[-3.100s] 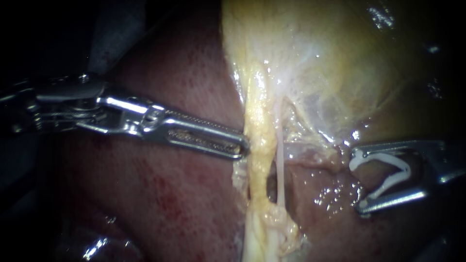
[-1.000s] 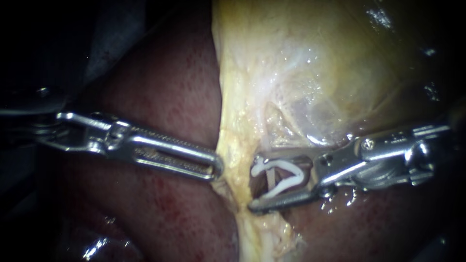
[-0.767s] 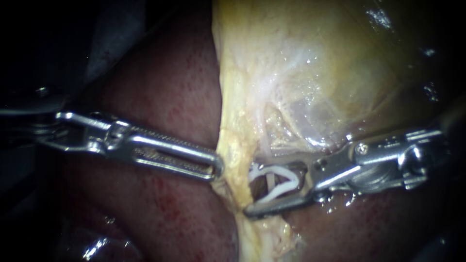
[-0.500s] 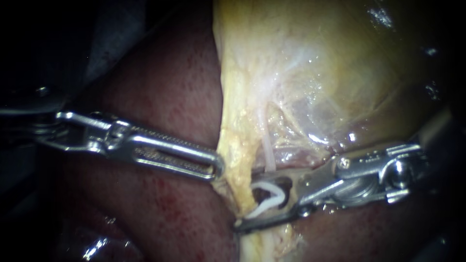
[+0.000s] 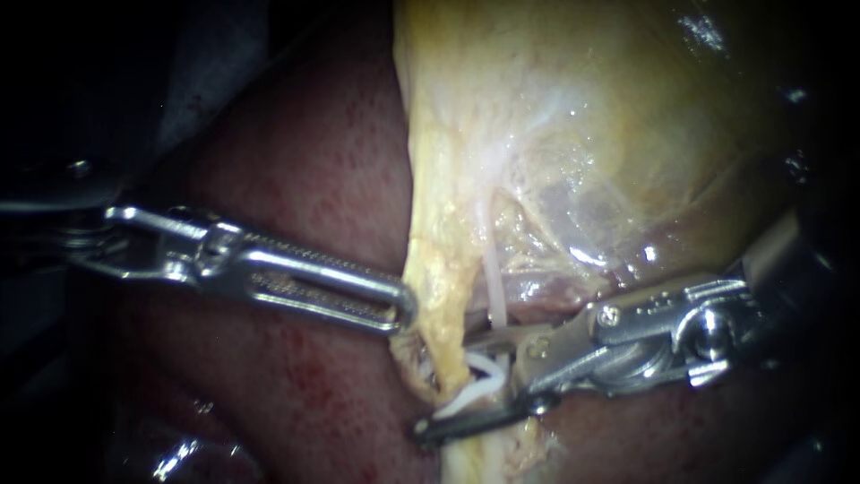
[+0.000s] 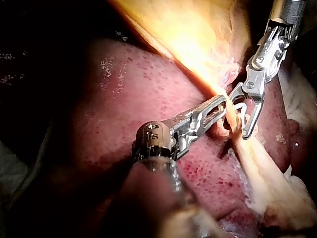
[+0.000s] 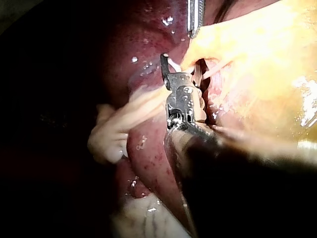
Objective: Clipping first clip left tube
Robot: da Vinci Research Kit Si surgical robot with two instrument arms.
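My left instrument (image 5: 405,309) comes in across the liver, jaws shut on the edge of a yellow band of tissue (image 5: 439,287) below the gallbladder (image 5: 609,116), holding it leftward. A thin pale tube (image 5: 491,273) runs down beside the band and passes behind the upper jaw of my right instrument (image 5: 443,390). Those jaws carry a white clip (image 5: 479,385) and straddle the strands where band and tube meet. In the left wrist view the right instrument (image 6: 239,116) brackets the yellow strand just ahead of my left instrument (image 6: 223,101). Which strands the clip encloses is hidden.
Dark red liver (image 5: 305,161) lies under and around both instruments. In the right wrist view my right instrument (image 7: 181,62) points at the yellow tissue, with the left instrument (image 7: 194,22) beyond it. A pale strand (image 7: 124,124) trails beside it.
The right instrument has carried the clip left and down until its jaws straddle the strands, and the gap between its jaws has narrowed. The left instrument drew the band leftward earlier and now holds still.
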